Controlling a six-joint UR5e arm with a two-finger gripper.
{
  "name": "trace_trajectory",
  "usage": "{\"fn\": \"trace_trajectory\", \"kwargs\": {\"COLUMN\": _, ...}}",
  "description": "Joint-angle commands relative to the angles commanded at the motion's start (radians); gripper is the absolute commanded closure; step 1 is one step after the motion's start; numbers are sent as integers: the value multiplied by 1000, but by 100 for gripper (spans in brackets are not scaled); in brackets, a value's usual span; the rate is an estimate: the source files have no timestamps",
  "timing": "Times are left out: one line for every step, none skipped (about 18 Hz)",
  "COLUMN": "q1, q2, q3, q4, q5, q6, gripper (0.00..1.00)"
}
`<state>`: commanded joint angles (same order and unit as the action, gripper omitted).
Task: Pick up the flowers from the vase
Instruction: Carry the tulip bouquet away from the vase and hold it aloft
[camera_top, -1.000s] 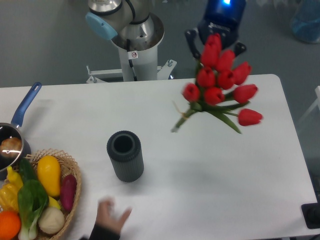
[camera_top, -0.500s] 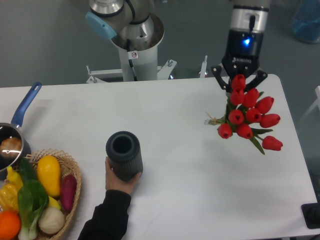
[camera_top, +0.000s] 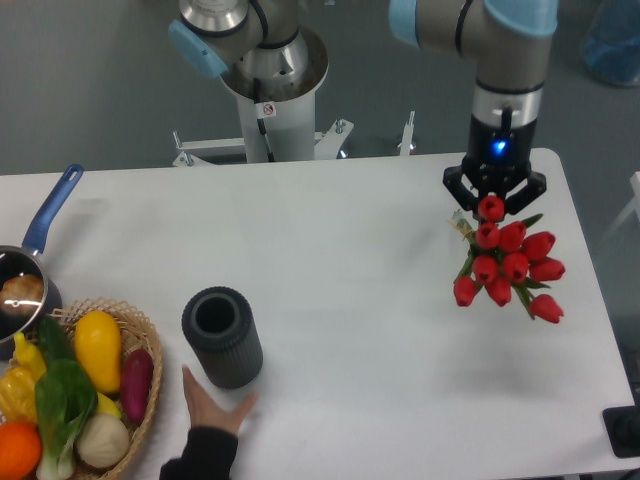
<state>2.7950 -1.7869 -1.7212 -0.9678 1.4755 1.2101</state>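
- My gripper (camera_top: 494, 199) is over the right end of the table (camera_top: 400, 330), and its two fingers are closed on the flowers (camera_top: 508, 264) near the top of the bunch.
- The flowers hang under my fingers, heads tilted up and slightly toward the front edge. I think they hang this way because I hold them at one end only and their weight pulls the rest down.
- The bunch is clear of the vase (camera_top: 221, 337), which stands empty and well apart, on the left half of the table. So I judge the picking is done and the flowers only need to be kept steady.
- I cannot tell if the stems touch the table or are just above it.
- A person's hand (camera_top: 213, 414) is just beside the base of the vase at the front edge, palm open. It has just moved the vase and let go of it.
- At the far left stand a basket (camera_top: 140, 335) with vegetables and a saucepan (camera_top: 30, 262), not in my way.
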Motion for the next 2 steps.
{"fn": "trace_trajectory", "kwargs": {"q1": -8, "q2": -11, "q3": 12, "q4": -8, "q5": 23, "q6": 15, "gripper": 100}}
{"fn": "trace_trajectory", "kwargs": {"q1": -15, "q2": -17, "q3": 21, "q4": -23, "q5": 52, "q6": 23, "gripper": 100}}
